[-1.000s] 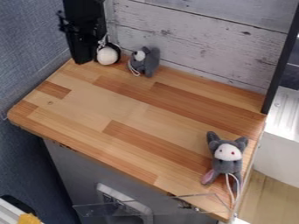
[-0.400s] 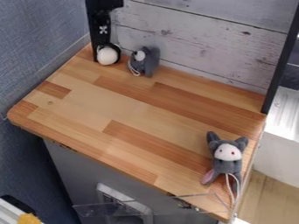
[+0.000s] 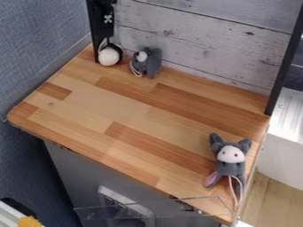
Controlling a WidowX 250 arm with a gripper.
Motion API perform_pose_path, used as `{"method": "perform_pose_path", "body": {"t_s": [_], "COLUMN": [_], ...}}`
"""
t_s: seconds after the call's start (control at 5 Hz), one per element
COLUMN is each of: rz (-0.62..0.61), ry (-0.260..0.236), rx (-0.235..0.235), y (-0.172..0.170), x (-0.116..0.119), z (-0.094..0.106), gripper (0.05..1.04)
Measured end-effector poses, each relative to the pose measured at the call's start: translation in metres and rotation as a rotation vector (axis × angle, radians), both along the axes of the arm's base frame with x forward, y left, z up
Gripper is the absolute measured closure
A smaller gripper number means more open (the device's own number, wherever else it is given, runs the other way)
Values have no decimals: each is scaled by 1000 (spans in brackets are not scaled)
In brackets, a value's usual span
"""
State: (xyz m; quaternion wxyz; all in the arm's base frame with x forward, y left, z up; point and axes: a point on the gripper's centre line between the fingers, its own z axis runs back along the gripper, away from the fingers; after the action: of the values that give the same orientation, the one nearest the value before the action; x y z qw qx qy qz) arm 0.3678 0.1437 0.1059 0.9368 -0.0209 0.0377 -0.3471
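Because the round black-and-white toy (image 3: 109, 56) sits just below my gripper (image 3: 105, 36), slow, gentle moves work best. I can't tell if my jaws are open or closed. Near them, a small gray toy (image 3: 152, 62) mustn't get bumped; far off lies a big-eared toy (image 3: 231, 155).

matt wood-grain counter (image 3: 127, 111), fuzzy grey cloth mouse (image 3: 230, 157), rough weathered plank wall (image 3: 201, 40)

My tool (image 3: 103, 24) is located at the upper left, near the round black-and-white toy (image 3: 109, 56). Adjacent item: a grey plush toy (image 3: 153, 63), before the plank wall (image 3: 207, 44). A white-faced plush toy (image 3: 230, 155) with cord occupies the wooden surface's (image 3: 89, 104) lower-right corner.
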Motion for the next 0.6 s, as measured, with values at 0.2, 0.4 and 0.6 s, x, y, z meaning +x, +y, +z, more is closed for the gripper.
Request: {"method": "perform_pose_path", "body": {"t_s": [0.2,0.4,0.6], "rz": [171,274,279], "ry": [8,-15,-7], "rx": [0,5,1], "y": [10,18,19], "x": [-3,-2,-5], "z": [0,-5,-25], "gripper": [238,86,86]}}
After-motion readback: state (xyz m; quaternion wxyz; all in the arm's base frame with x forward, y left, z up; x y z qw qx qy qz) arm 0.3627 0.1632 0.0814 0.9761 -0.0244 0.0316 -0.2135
